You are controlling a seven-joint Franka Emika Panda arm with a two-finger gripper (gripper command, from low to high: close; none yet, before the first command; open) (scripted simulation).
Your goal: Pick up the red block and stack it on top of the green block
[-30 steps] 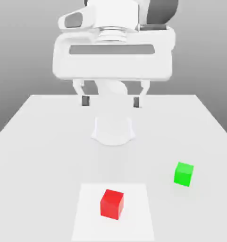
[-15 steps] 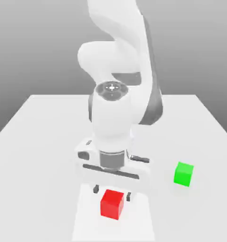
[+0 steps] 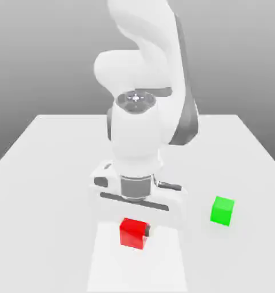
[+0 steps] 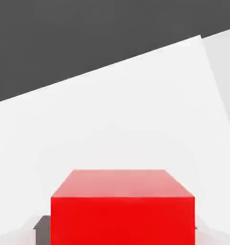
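Red blk (image 3: 132, 235) shifted, now gripped by tool (image 3: 135, 229).

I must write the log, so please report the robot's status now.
Gripper closed on red cube. Green cube waiting on table, its top bare. Nothing seen between the two cubes.

Flat, bright light is washing over the worktop (image 3: 42, 200), nearly bleaching the white sheet (image 3: 134, 269) into it, while the backdrop (image 3: 48, 57) is fading from pale to darker grey, and in the hand view the red block's (image 4: 121, 220) far face is glowing paler
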